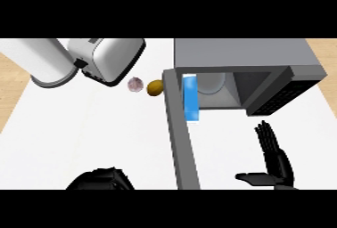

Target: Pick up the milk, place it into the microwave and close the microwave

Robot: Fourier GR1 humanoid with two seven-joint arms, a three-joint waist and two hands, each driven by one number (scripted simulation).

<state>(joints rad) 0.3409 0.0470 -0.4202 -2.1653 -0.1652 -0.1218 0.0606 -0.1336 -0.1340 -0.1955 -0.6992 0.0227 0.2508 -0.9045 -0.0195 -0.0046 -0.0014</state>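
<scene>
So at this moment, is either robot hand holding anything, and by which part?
Nothing is held. The right robot hand is open in front of the microwave, and the milk carton stands just inside. The left robot hand sits curled at the lower edge, gripping nothing visible.

Milk (191, 97) inside open microwave (263, 55), right hand (275, 162) open

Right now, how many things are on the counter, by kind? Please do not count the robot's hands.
Appliances: 2, the microwave with its door open, and the toaster
Cylinder containers: 1, the large white one
Cartons: 1, the milk at the microwave's opening
Small round items: 2, one purple, one yellow-brown
Total: 6
</scene>
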